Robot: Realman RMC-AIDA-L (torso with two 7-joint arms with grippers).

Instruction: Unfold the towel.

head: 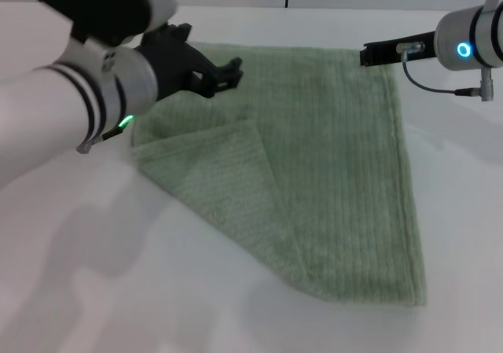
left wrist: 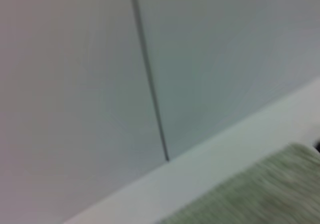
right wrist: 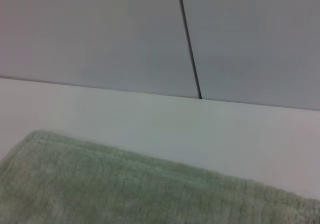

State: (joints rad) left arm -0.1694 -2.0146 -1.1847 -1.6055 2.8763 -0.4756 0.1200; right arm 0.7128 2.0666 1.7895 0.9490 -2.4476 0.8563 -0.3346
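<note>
The pale sage-green towel (head: 338, 172) lies flat on the white table, with its near left corner folded over onto itself as a triangular flap (head: 216, 172). My left gripper (head: 220, 76) is open and empty, and hovers above the towel's far left part, just beyond the flap. My right gripper (head: 368, 54) is at the towel's far right corner, low over the far hem. The towel's edge also shows in the left wrist view (left wrist: 260, 194) and in the right wrist view (right wrist: 100, 184).
The white table (head: 157, 290) reaches around the towel on every side. A pale wall with a dark vertical seam (right wrist: 189, 44) stands behind the table's far edge. A cable (head: 432, 86) hangs from my right wrist.
</note>
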